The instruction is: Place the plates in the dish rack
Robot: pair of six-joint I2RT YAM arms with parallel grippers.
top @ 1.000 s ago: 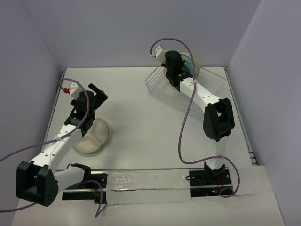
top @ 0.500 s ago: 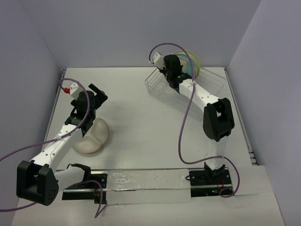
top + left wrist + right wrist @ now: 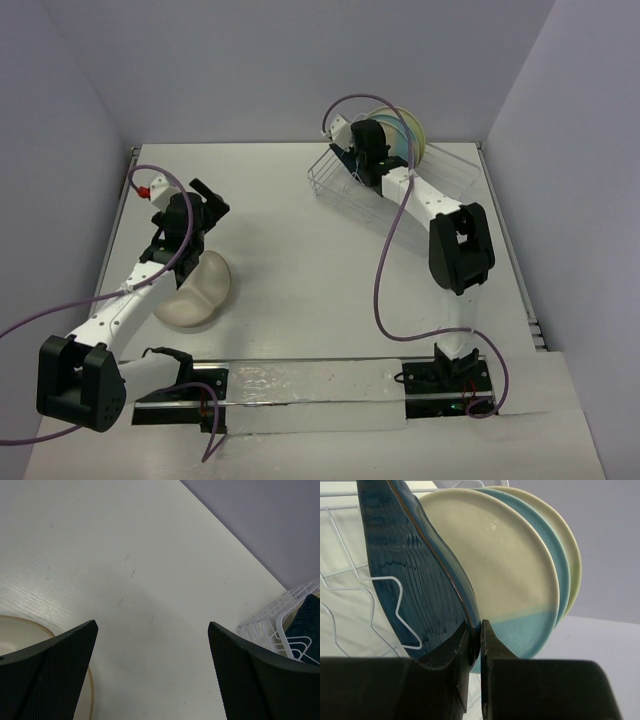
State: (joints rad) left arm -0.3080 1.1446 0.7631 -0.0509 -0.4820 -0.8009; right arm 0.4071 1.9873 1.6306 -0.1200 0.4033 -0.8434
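1. Edges: the rack sits at the far right of the worktop, near the back wall and the right wall. The divided plate lies on the left, well apart from the rack, with a wide stretch of worktop between them.
2. Left fingers are spread as wide as they go and hold nothing. They hover above the worktop just past the divided plate's far rim, which shows at the lower left of the left wrist view.
3. Surface: the worktop is white with faint grain and a few small dark marks. Pale lilac walls close it in at the back and on both sides.
4. Rack contents: the dark blue dish stands on edge among the wires, with a prong crossing its face. Round plates stand upright right behind it, close together, the nearest one cream with a pale blue part. Whether the dish touches that plate cannot be told.
5. Right fingers are clamped on the dish's upper edge, inside the rack.
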